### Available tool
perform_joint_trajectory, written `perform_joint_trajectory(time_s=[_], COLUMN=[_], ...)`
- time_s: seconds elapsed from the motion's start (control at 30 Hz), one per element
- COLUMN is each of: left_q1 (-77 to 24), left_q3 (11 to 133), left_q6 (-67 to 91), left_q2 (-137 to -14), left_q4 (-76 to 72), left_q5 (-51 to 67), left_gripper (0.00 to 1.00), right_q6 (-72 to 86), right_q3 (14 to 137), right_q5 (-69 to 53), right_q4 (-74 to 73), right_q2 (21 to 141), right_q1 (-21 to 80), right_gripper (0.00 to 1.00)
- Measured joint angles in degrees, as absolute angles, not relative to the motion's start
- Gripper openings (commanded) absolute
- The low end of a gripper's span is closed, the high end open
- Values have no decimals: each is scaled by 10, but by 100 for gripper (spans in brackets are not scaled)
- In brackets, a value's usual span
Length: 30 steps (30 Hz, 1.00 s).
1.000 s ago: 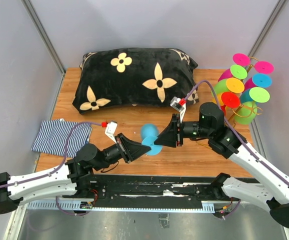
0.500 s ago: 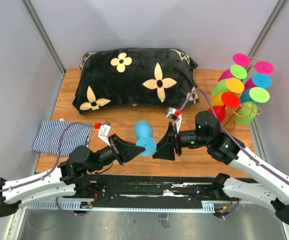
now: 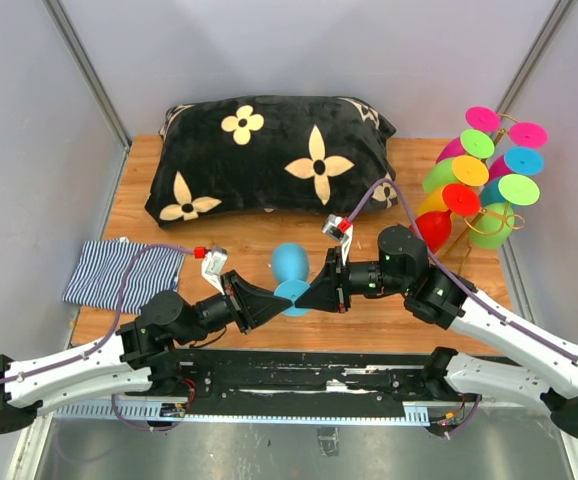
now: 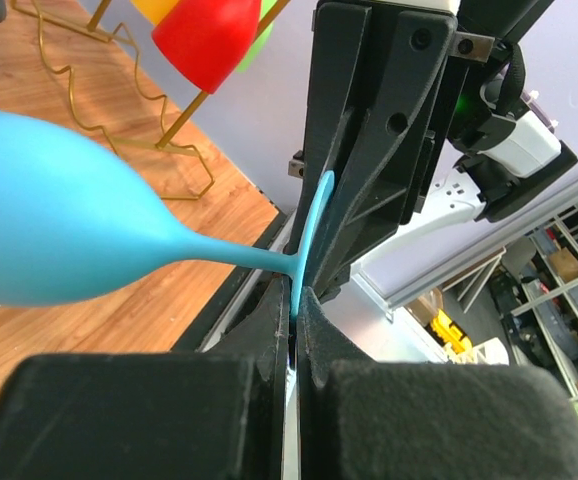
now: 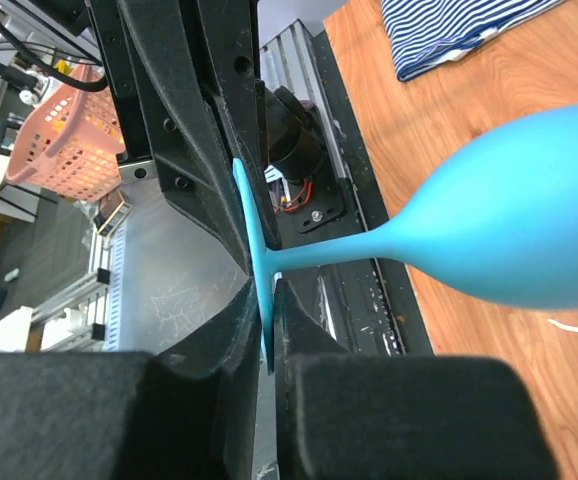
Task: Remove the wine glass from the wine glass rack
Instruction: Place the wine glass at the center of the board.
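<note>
Turquoise plastic wine glass [image 3: 290, 263] is already clear of the thin gold wire wine glass rack [image 4: 169, 142], which stands at the far right of the wooden desk [image 3: 254, 230] with other bright glasses hanging on it. The glass lies on its side in the air over the middle of the desk, towards the near edge. Its bowl points to the far side and it touches nothing but the two arms.

The left end effector [image 3: 283, 297] is pressed together on the rim of the round foot. The right end effector [image 3: 307, 296] meets it from the right, and its own wrist view shows it pinching that same thin disc too.

The main risk is that shared hold. Both grips sit on one narrow edge, very close together, so if either arm shifts while both are clamped, the foot could twist, flex or pop out of one pinch. The black fingers could also knock against each other.

If one side lets go, the bowl's whole weight hangs far out from a small grip on smooth plastic. The glass could then pivot downwards or slip free. A drop would probably land it on the bare wood, where it could roll towards the near edge. Letting go before the other grip is firm looks the likeliest cause.
</note>
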<state>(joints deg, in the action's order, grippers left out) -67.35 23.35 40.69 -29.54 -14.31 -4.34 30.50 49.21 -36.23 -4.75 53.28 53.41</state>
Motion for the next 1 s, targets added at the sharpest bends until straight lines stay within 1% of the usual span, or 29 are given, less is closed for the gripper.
perform_joint_trajectory(time_s=[0.03,0.1,0.13,0.2,0.23,0.27,0.3,0.43,0.53,0.6,0.67,0.77,0.87,1.0], left_q1=[-674,-674,-674,-674,-674,-674,-674,-674,-674,-674,-674,-674,-673,-673], left_q3=[234,235,235,237,238,239,241,254,273,289,306,333,348,350], left_q6=[406,405,405,404,404,403,402,400,397,395,395,399,402,402], left_q2=[-293,-292,-292,-292,-292,-292,-292,-294,-295,-294,-293,-295,-293,-278], left_q4=[-140,-137,-137,-135,-133,-132,-131,-111,-72,-41,1,81,140,177], left_q5=[-43,-39,-37,-34,-33,-31,-29,-36,-58,-72,-96,-138,-170,-191], left_gripper=[1,1,1,0,0,4,14,62,87,99,100,100,100,100], right_q6=[307,310,310,310,309,309,307,290,255,210,144,28,-141,-306], right_q3=[489,482,480,479,479,479,479,474,463,461,450,399,331,266], right_q5=[-363,-367,-370,-375,-378,-381,-384,-393,-400,-392,-373,-344,-352,-356], right_q4=[-44,-36,-33,-31,-30,-28,-28,-20,-23,-37,-50,-53,-64,-71], right_q2=[531,527,526,526,526,525,524,518,508,501,484,445,413,396], right_q1=[534,534,534,534,534,534,534,539,555,563,563,563,565,581], right_gripper=[8,9,8,1,1,1,1,1,1,1,1,1,1,1])
